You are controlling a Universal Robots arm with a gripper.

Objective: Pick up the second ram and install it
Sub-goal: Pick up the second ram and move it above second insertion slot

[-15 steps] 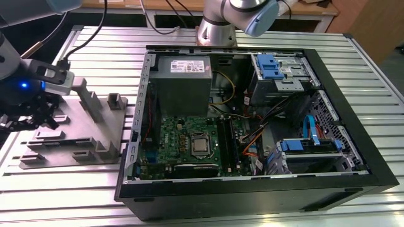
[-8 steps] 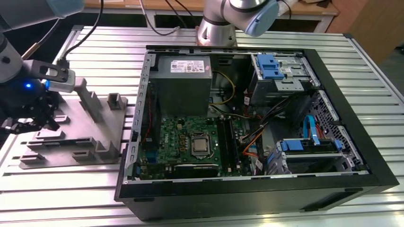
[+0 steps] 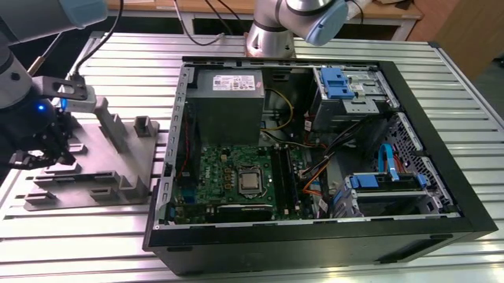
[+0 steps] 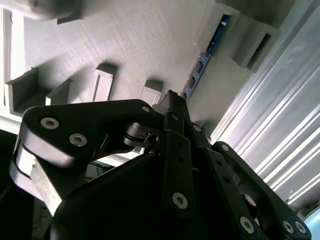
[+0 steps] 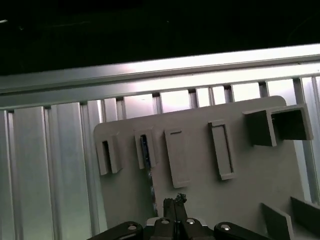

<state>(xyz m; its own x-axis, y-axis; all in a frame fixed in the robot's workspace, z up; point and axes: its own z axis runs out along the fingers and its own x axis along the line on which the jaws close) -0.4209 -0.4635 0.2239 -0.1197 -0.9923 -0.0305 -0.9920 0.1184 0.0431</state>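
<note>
The second ram (image 4: pixel 199 71) is a thin dark board standing on edge in the slotted holders of a grey fixture plate (image 3: pixel 118 194). In the first wrist view the ram (image 5: pixel 144 150) sits in one of the small holders. My gripper (image 3: pixel 33 158) hangs over the end of that plate at the exterior view's left. Its fingertips (image 4: pixel 172 99) are pressed together with nothing between them, a short way beside the ram and apart from it. In the first wrist view the gripper (image 5: pixel 175 201) is over bare plate beside the board's lower edge.
An open computer case (image 3: pixel 441 177) lies on the slatted metal table (image 3: pixel 94 247), to the exterior view's right of the plate. Inside it are the green motherboard (image 3: pixel 212 171), the silver processor (image 3: pixel 250 180) and black slot rails (image 3: pixel 284 177). Raised blocks (image 3: pixel 110 127) stand on the plate.
</note>
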